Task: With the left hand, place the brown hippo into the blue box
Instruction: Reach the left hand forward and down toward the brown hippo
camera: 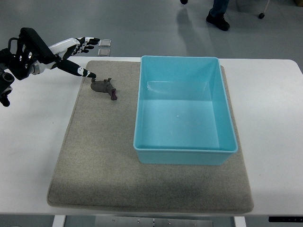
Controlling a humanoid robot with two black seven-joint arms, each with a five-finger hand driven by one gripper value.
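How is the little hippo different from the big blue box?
The brown hippo is small and dark; the blue box is big and bright blue. The hippo is a solid toy animal; the box is hollow, open on top and holds nothing. The hippo lies close to the left hand, while the box sits farther from it. Both rest on the grey mat.

**A white table on a grey floor**

We see a white table (pixel 277 118) filling most of the view, with a grey-brown felt mat (pixel 99 161) laid flat across its middle. Beyond the far edge we see a smooth grey floor (pixel 151 23) with soft, even light on it. A person's legs and dark shoes (pixel 218 20) stand at the top, and a caster (pixel 261 15) shows near the top right. Two small square tiles (pixel 104 47) lie just past the mat's far left corner.
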